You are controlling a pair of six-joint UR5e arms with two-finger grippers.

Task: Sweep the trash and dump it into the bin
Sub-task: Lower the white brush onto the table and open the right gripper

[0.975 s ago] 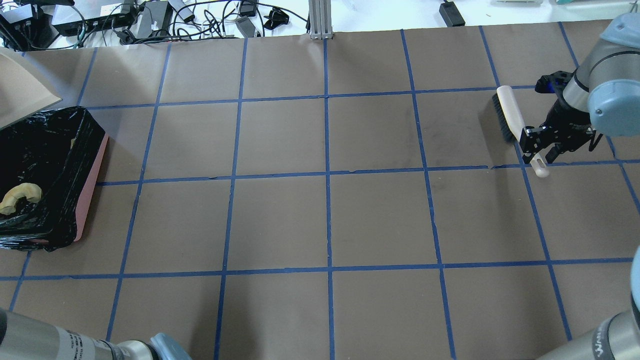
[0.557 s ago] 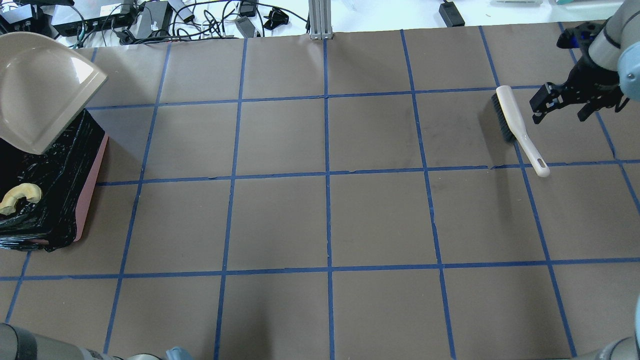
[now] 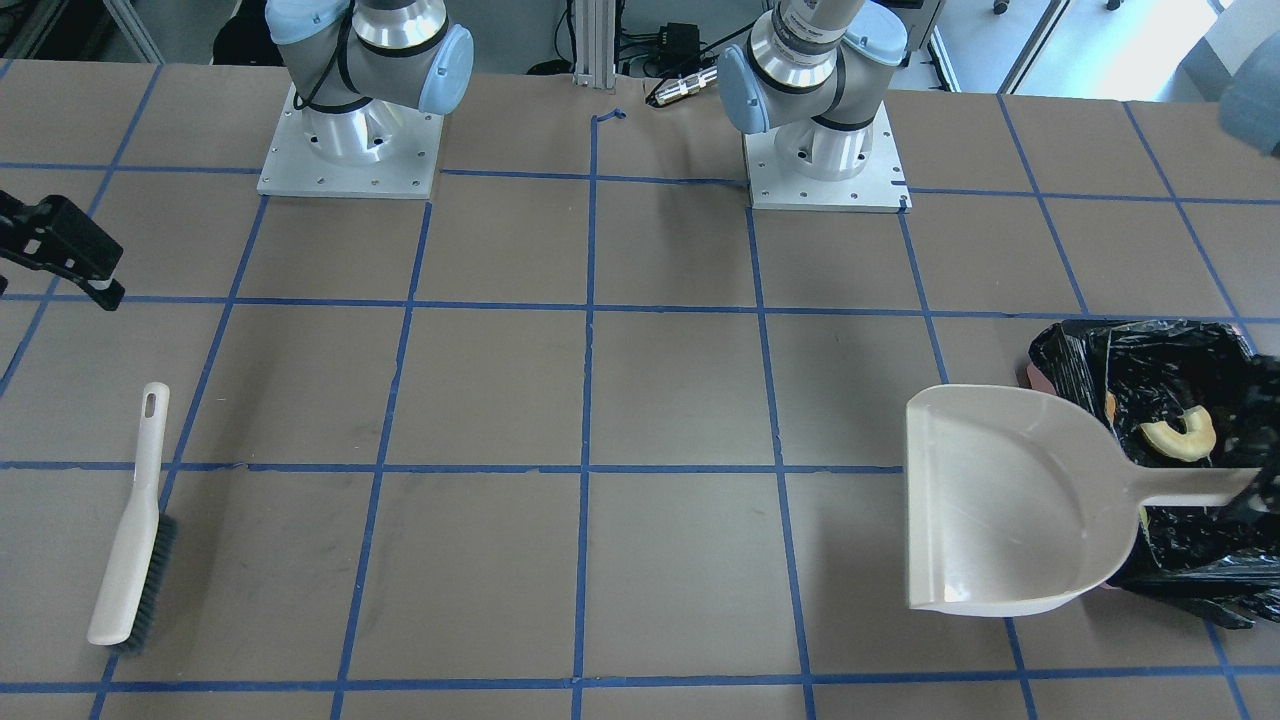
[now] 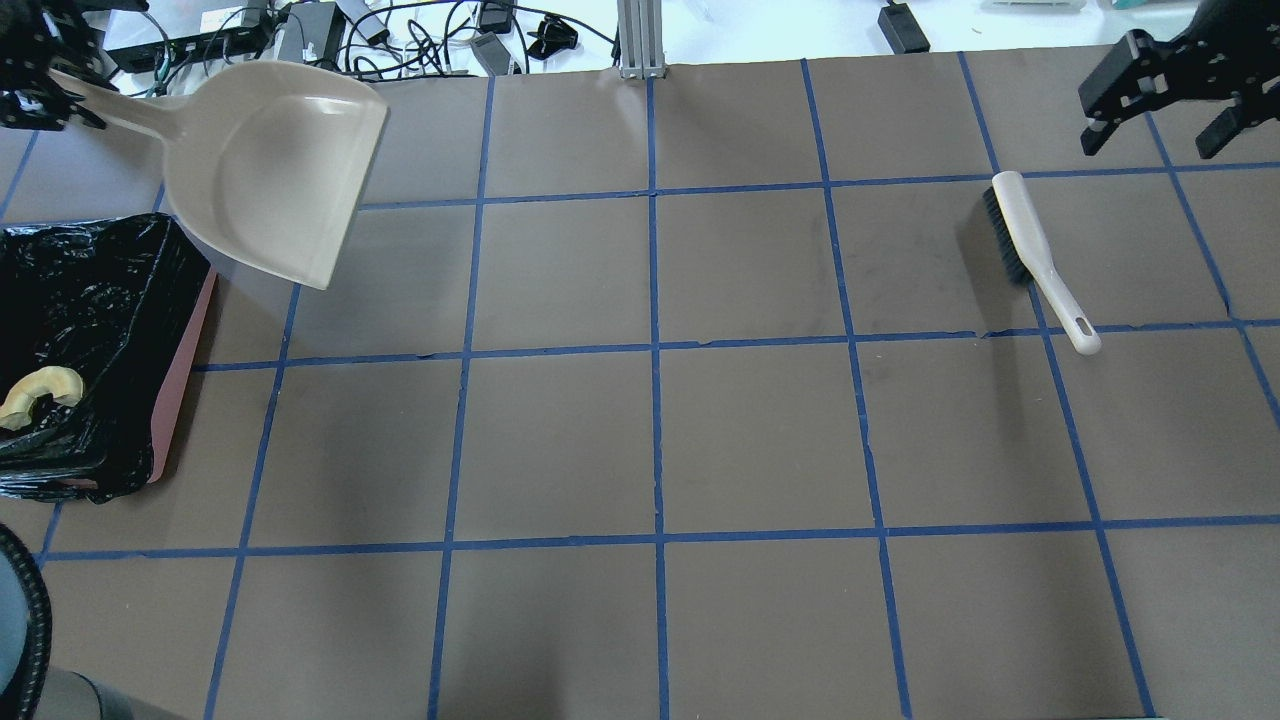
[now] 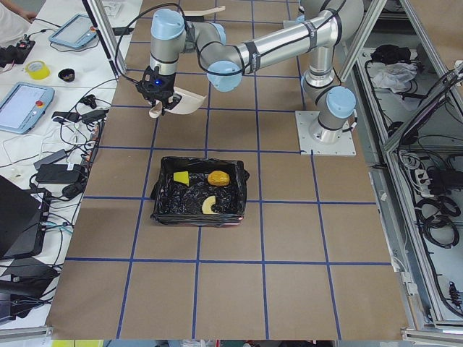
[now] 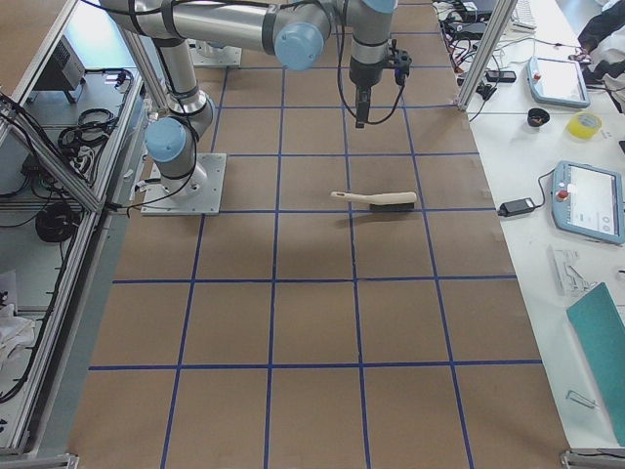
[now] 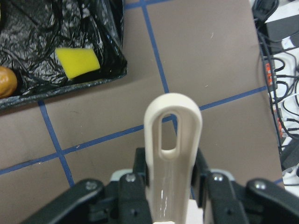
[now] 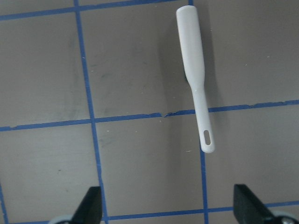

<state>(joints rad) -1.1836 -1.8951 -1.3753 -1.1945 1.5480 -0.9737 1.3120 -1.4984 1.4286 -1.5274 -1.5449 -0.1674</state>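
Note:
The pink bin (image 4: 182, 385), lined with a black bag, stands at the table's left end. In it lie the curved tan pastry (image 4: 38, 393), the orange bun (image 5: 218, 178) and the yellow sponge (image 5: 181, 177); the sponge also shows in the left wrist view (image 7: 77, 63). My left gripper (image 4: 40, 90) is shut on the handle (image 7: 172, 140) of the empty beige dustpan (image 4: 265, 170), held in the air beyond the bin. My right gripper (image 4: 1150, 145) is open and empty, high above the far right corner. The white brush (image 4: 1030, 250) lies flat on the table below it.
Cables and power boxes (image 4: 300, 35) lie along the far table edge, close to the dustpan. An aluminium post (image 4: 640, 40) stands at the far middle. The two arm bases (image 3: 350, 140) sit at the robot's side.
My left gripper has swung the dustpan from over the bin toward the middle of the table. My right gripper has left the brush handle and risen away toward the far right corner.

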